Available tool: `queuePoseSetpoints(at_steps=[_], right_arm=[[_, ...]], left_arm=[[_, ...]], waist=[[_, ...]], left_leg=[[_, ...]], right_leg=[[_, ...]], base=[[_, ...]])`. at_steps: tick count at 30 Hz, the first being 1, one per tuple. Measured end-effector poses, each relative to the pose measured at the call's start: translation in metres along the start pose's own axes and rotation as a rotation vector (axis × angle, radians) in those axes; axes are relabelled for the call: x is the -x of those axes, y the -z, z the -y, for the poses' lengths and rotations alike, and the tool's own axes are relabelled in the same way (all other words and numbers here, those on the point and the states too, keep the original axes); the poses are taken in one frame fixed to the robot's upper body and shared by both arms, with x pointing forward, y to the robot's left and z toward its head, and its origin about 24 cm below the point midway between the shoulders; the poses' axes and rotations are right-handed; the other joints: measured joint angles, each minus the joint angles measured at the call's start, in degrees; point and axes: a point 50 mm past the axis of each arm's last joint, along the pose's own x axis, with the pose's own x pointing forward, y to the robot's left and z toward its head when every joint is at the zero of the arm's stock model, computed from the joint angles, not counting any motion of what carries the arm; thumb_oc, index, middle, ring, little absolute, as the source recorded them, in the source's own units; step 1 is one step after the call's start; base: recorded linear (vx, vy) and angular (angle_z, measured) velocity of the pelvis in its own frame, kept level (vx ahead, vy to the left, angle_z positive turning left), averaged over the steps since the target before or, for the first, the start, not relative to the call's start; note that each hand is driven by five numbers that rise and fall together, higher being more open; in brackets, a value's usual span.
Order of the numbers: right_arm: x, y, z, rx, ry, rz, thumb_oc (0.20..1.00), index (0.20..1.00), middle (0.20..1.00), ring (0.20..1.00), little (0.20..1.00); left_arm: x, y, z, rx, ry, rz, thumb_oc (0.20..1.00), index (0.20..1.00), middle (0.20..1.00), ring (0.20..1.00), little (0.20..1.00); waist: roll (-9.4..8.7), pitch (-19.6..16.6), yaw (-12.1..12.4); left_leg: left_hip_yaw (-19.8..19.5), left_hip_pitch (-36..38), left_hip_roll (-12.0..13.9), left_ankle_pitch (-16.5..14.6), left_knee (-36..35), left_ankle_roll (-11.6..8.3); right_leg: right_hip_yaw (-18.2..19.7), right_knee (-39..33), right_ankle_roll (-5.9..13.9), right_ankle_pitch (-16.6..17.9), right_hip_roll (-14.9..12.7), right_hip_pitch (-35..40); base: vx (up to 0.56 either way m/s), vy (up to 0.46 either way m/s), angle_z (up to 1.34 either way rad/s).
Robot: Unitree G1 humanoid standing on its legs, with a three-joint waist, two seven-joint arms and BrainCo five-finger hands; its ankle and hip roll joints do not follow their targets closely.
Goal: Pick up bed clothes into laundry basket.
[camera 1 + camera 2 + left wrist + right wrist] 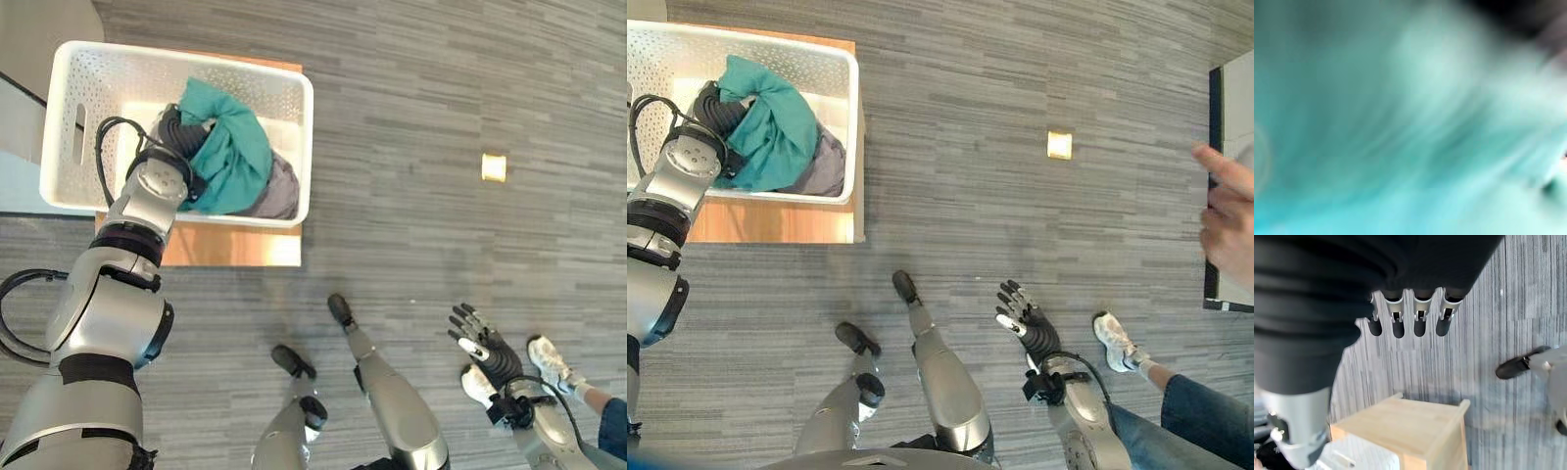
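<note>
Reaching into the white laundry basket (pixel 294 147), the left hand (pixel 181 132) sits inside it, its dark ribbed cover against the teal cloth (pixel 230 147); its fingers are hidden in the fabric, so whether they grip cannot be told.

- Teal cloth: bunched in the basket, lying over a grey garment (pixel 279 191) beneath it; teal fabric (pixel 1400 122) sits close before the left wrist camera.
- Laundry basket: perforated white walls, resting on a low wooden stand (pixel 235 245) on the grey striped floor (pixel 441 98).
- Right hand (pixel 485 348): low at the robot's right side, well apart from the basket, fingers (pixel 1398 316) straight and relaxed, holding nothing.
- Small yellow square (pixel 494 167): flat on the floor, well apart from the basket.
- Person: a hand (pixel 1229 220) at the right edge, a white shoe (pixel 1114 341) near the right hand.
</note>
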Motion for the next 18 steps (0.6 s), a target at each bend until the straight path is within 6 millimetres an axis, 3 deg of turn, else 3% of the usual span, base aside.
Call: queuePoseSetpoints(at_steps=[6,10,12,14,16,18], right_arm=[[0.000,0.001,0.000,0.000,0.000,-0.003,1.000,1.000,1.000,1.000,1.000],[0.000,0.000,0.003,0.002,0.008,-0.001,1.000,1.000,1.000,1.000,1.000],[-0.006,-0.005,0.004,0.009,0.010,0.019,1.000,1.000,1.000,1.000,1.000],[-0.009,-0.014,0.010,0.021,0.028,0.053,1.000,1.000,1.000,1.000,1.000],[-0.014,-0.024,0.015,0.031,0.052,0.088,1.000,1.000,1.000,1.000,1.000],[-0.010,-0.032,0.030,0.066,0.113,0.110,1.000,1.000,1.000,1.000,1.000]], left_arm=[[-0.002,-0.015,-0.005,0.021,-0.038,0.055,1.000,1.000,1.000,1.000,1.000],[-0.002,-0.040,-0.007,0.060,-0.042,0.163,1.000,1.000,1.000,1.000,1.000],[0.003,-0.066,-0.009,0.155,-0.047,0.285,1.000,1.000,1.000,1.000,1.000],[0.017,-0.086,-0.003,0.274,-0.040,0.429,1.000,1.000,1.000,1.000,1.000],[0.035,-0.079,0.002,0.408,-0.031,0.465,1.000,1.000,1.000,1.000,1.000],[0.066,-0.064,0.020,0.463,0.031,0.524,1.000,1.000,1.000,1.000,1.000]], waist=[[0.03,0.0,0.5],[0.31,0.0,1.8],[0.97,0.0,3.2],[4.05,-1.1,3.9],[6.55,-1.5,4.9],[9.85,-4.7,7.2]], left_leg=[[-0.7,1.5,0.0,0.1,0.0,0.05],[-1.0,3.7,0.1,0.2,0.0,0.13],[-1.6,5.5,0.0,0.3,0.0,0.21],[-3.7,7.2,0.0,0.3,-0.3,0.22],[-5.2,10.1,0.0,0.1,-0.3,-0.03],[-7.8,12.3,0.3,-0.4,-0.3,-0.77]], right_leg=[[-0.7,0.0,-0.01,0.0,-0.2,1.6],[-1.2,0.0,-0.04,-0.1,-0.3,4.0],[-2.3,0.0,-0.51,-0.5,-0.5,6.1],[-4.2,0.0,-0.66,-1.5,-1.0,8.8],[-5.9,0.0,-1.27,-2.3,-1.2,12.3],[-7.7,0.0,-1.32,-4.1,-1.1,15.3]], base=[[-0.02,-0.033,0.05],[0.03,-0.038,0.04],[0.08,-0.044,0.18],[0.09,-0.069,0.47],[0.07,-0.069,0.38],[0.06,-0.071,0.47]])
